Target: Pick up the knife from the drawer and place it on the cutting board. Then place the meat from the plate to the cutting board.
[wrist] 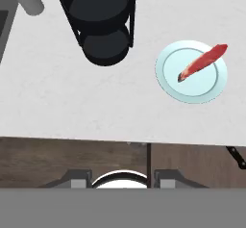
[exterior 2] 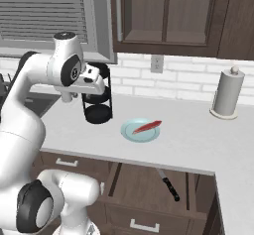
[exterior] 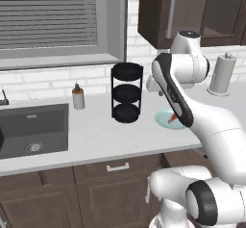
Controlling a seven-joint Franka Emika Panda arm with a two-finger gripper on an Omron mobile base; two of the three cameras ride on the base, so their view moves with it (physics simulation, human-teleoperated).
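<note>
hovering high above the counter (exterior 2: 198, 140), the gripper (exterior 2: 67, 98) held nothing; i could not tell how wide its jaws stood. the knife (exterior 2: 168, 184) lay in the open drawer (exterior 2: 149, 189), the meat (exterior 2: 147, 127) across the plate (exterior 2: 134, 134), waiting to be fetched.

We see a glossy white arm (exterior: 211, 121) built of rounded, tube-like segments, with dark grey bands at its joints, a long dark strip along one link, and round black-and-grey end caps on its bulky lower housings.
</note>
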